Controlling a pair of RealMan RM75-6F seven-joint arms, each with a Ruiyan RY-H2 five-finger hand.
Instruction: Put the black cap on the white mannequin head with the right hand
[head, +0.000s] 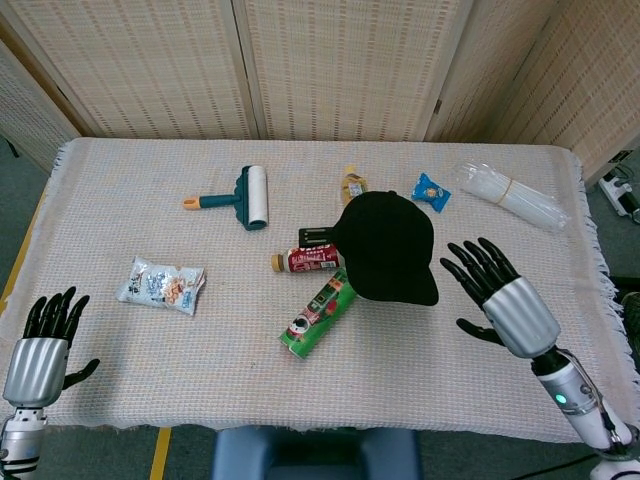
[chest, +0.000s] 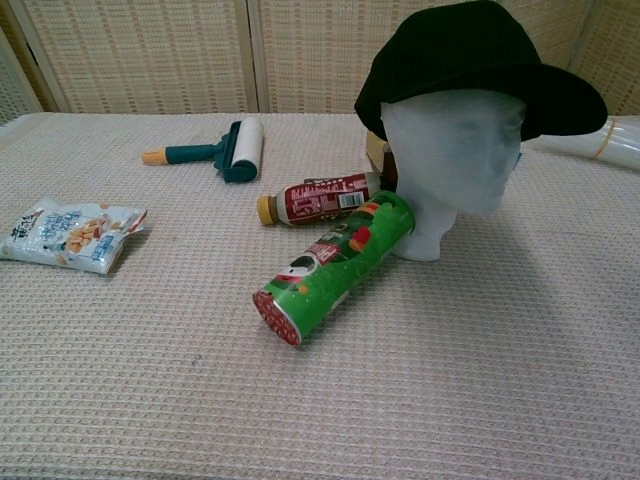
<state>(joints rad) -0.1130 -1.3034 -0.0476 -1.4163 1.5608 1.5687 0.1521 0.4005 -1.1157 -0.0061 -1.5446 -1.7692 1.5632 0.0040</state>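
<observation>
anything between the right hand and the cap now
No, only bare tablecloth lies between the right hand and the black cap, as the head view shows.

The cap (chest: 470, 60) is matt black cloth, and the mannequin head (chest: 455, 150) under it looks like white, slightly grainy foam. Leaning against the head, the green tube (chest: 335, 265) is glossy printed card or plastic. The tablecloth (chest: 450, 380) is a rough waffle weave. Both hands (head: 505, 300) (head: 40, 345) have silvery metal-looking backs and black fingers.

The cloth-covered table (head: 120, 200) holds a lint roller (head: 245, 196), snack bag (head: 161, 284) and green canister (head: 318, 316).
</observation>
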